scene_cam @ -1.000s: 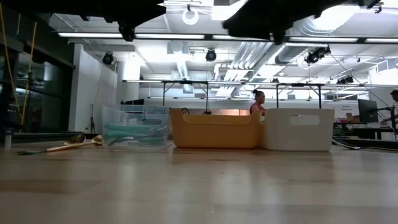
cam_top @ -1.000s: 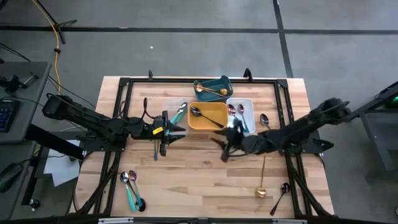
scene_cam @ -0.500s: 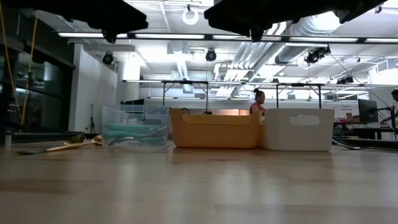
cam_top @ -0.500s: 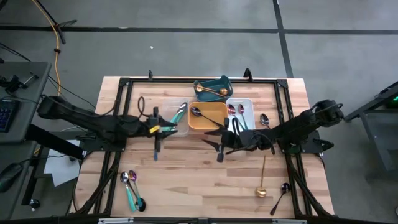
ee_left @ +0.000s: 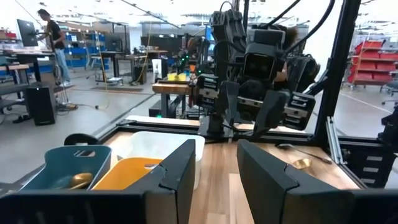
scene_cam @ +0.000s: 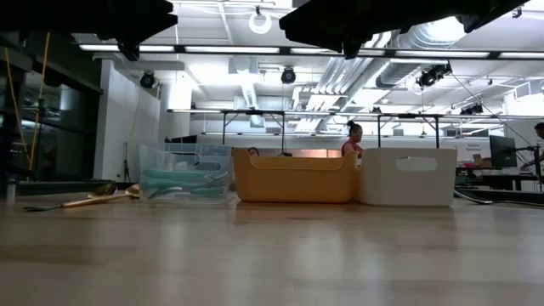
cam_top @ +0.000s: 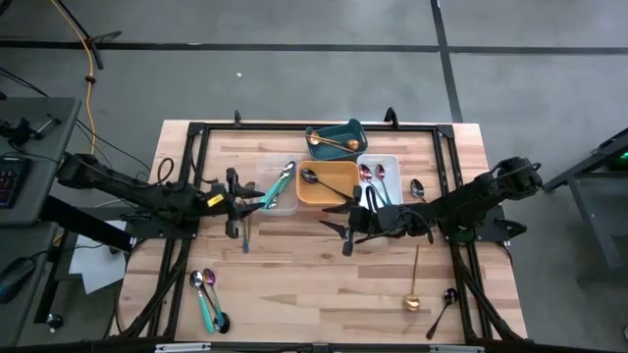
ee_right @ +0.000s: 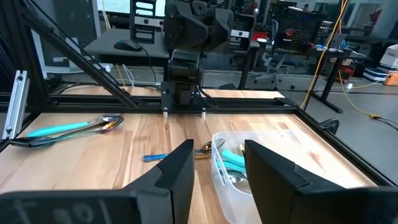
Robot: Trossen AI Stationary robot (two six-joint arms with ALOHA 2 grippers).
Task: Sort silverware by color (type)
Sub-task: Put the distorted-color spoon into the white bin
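My left gripper is open and empty above the table, just left of the clear tray. A teal-handled utensil leans on that tray's rim. My right gripper is open and empty just near of the yellow tray, which holds a dark spoon. A blue-handled utensil lies on the table beside the clear tray. The white tray holds pink-purple spoons, and the teal tray holds two gold spoons.
Loose pieces lie on the wood: two spoons and a teal-handled one near left, a gold spoon and a dark one near right, and a spoon right of the white tray. A black frame rims the table.
My left gripper has drawn back toward the table's left edge, away from the clear tray, and stays open. My right gripper has gone a little toward the table's left, along the near side of the yellow tray, then held still. No silverware has moved.
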